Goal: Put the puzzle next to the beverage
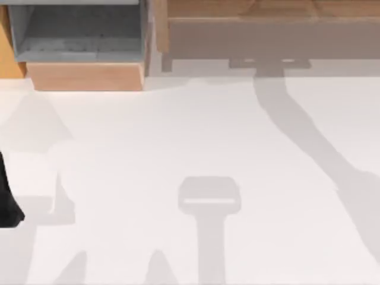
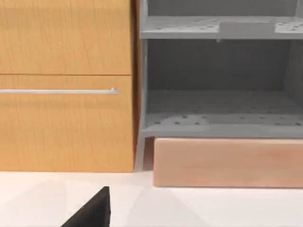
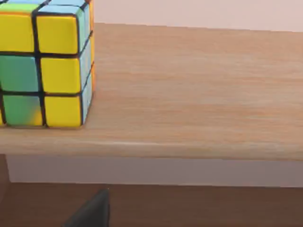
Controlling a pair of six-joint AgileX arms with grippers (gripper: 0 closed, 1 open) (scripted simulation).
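Note:
The puzzle (image 3: 45,61) is a cube of yellow, green and light blue tiles on a black grid. It stands on a wooden shelf board (image 3: 189,94) close to the board's front edge, in the right wrist view. A dark part of my right gripper (image 3: 92,210) shows below the board's edge, lower than the puzzle and apart from it. The beverage is out of view. A dark part of my left gripper (image 2: 92,210) hangs over the white table, facing the cabinets. At the top view's left edge a black part of my left arm (image 1: 7,199) reaches in.
A grey open shelf unit (image 1: 77,35) on a pale wooden base (image 1: 83,76) stands at the table's back left. Beside it is an orange wooden cabinet with a metal drawer handle (image 2: 59,91). A long wooden shelf (image 1: 267,15) runs along the back right. The white table (image 1: 196,136) spreads in front.

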